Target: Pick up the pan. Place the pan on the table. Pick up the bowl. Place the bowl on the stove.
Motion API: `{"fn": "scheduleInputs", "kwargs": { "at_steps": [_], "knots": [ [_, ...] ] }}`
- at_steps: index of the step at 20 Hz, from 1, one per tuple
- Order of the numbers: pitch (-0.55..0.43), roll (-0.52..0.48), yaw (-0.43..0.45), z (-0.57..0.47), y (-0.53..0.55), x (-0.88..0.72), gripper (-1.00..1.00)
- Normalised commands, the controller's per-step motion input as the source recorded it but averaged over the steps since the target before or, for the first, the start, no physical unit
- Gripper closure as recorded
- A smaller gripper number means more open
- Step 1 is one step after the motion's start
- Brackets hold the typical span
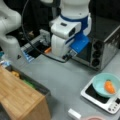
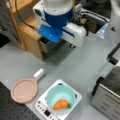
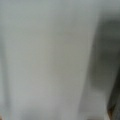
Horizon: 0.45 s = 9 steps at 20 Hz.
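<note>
The bowl [image 2: 60, 97] sits on the stove [image 2: 75, 96], with an orange carrot-like thing [image 2: 60, 104] inside; the pan [image 2: 24, 90] lies flat on the table [image 2: 75, 65], just beside the stove at a front view's left, handle pointing away from the camera; in a front view the bowl [image 1: 106, 85] on the stove [image 1: 96, 98] stands near the toaster oven [image 1: 105, 47]; the arm [image 1: 68, 30] is raised well apart from both; the gripper itself does not show, so I cannot tell whether it is open; the wrist view gives only a grey blur.

Teal bowl [image 2: 60, 97] on stove [image 2: 75, 96], pink pan [image 2: 24, 90] on grey table [image 2: 75, 65]
</note>
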Motion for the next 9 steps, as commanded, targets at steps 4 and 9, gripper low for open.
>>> {"fn": "scheduleInputs", "kwargs": {
  "at_steps": [4, 9],
  "knots": [
    [-0.104, 0.085, -0.064, -0.08, 0.21, -0.33, -1.00],
    [-0.137, 0.086, -0.038, -0.12, 0.05, -0.27, -1.00]
  ]
}}
